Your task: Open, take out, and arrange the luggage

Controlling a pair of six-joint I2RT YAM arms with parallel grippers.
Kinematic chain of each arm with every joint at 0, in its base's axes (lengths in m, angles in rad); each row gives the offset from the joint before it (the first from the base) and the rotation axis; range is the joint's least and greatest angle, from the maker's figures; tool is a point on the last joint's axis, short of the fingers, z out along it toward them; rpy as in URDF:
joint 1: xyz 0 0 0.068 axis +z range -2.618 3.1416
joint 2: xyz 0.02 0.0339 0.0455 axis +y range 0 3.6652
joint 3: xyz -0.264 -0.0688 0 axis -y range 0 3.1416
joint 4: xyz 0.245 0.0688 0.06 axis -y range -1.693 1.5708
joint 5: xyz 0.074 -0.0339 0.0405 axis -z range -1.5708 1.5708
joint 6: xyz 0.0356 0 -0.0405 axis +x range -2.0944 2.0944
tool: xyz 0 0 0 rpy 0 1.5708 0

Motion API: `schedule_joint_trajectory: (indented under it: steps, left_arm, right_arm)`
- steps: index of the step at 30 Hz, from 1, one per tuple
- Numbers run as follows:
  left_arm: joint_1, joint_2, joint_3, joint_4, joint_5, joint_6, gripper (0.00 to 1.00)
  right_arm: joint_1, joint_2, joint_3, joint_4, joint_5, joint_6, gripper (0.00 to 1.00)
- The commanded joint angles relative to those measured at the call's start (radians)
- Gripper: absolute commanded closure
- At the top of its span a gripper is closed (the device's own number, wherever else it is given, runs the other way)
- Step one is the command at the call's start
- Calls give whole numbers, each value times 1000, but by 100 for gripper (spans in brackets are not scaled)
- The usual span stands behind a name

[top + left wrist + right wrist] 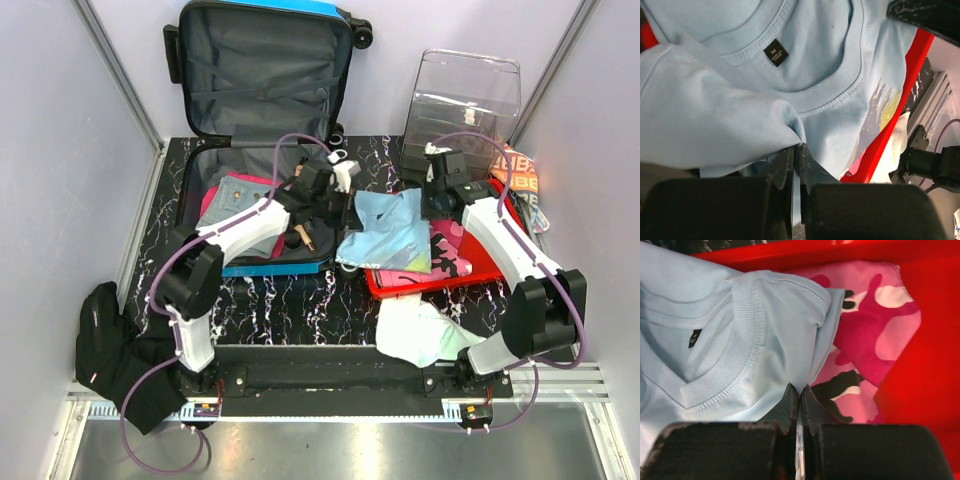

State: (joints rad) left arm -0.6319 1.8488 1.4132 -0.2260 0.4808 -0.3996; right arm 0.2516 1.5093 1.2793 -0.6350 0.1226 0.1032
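The blue suitcase (262, 60) lies open at the back left, lid upright, with clothes in its lower half. A light blue T-shirt (388, 232) hangs stretched between both grippers over the gap between suitcase and red tray. My left gripper (340, 190) is shut on one edge of the shirt, seen in the left wrist view (799, 146) next to the collar label. My right gripper (437, 195) is shut on the other edge, seen in the right wrist view (800, 388), above the pink camouflage garment (865, 335).
A red tray (470, 272) at the right holds the pink camouflage garment (450, 248). A clear plastic drawer box (462, 98) stands behind it. A white cloth (420, 332) lies at the front. Black cloth (115, 350) is heaped at the front left. Patterned fabric (522, 178) is at the right.
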Motion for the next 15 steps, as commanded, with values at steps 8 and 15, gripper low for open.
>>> schedule_joint_trajectory:
  steps: [8,15]
  left_arm:
    - [-126,79,180,-44,-134,-21,100]
    - [-140,147,239,-70,-168,-24,100]
  right_arm:
    - [-153,63,24,-28,2,-144,100]
    - [-193,189,75,-45,5,-244,100]
